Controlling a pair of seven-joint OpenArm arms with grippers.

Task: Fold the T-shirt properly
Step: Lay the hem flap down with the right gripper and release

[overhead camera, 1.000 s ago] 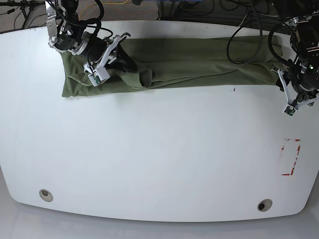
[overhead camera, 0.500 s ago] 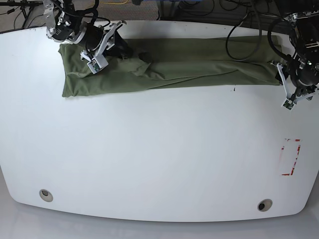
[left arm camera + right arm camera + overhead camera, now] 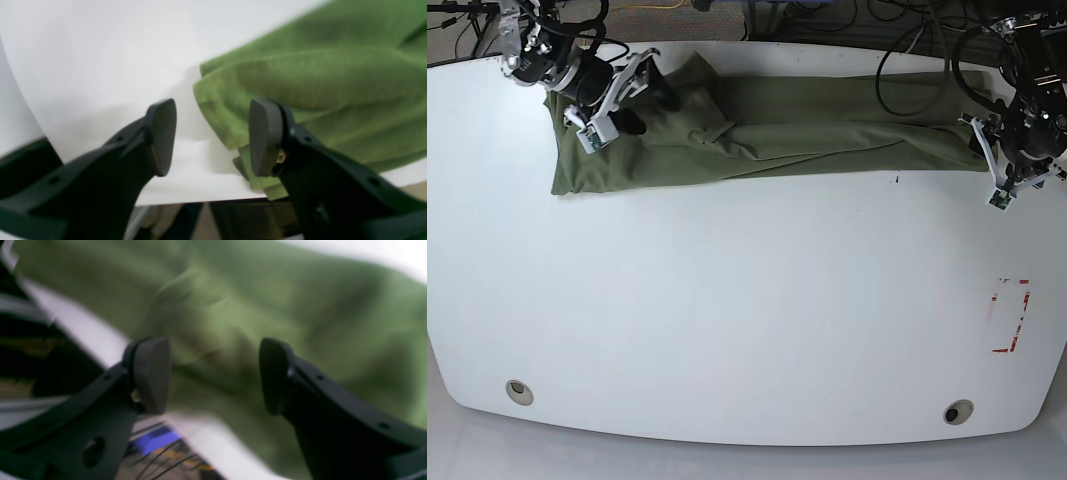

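I have the shirt (image 3: 767, 135) stretched as a long, narrow band along the top edge of the worktop (image 3: 747, 300), running from the upper left of the base view to the upper right. I judge a lengthwise fold is already in, since a doubled edge shows along the band, with a small rumple left of centre.

My right hand (image 3: 627, 95) sits at the upper left of the base view, over the shirt's left end. Its wrist view is blurred, but the jaws stand apart with only green cloth behind them and nothing pinched, so I read it as open and empty, hanging well above the fabric.

My left hand (image 3: 992, 165) is at the upper right, at the band's other end. In its wrist view (image 3: 213, 136) the jaws are parted; the folded corner of the shirt (image 3: 300, 86) lies just beside the right finger, with part of the edge in the gap, but no grip on it. I think both hands are placed at the ends to take the corners for a crosswise fold.
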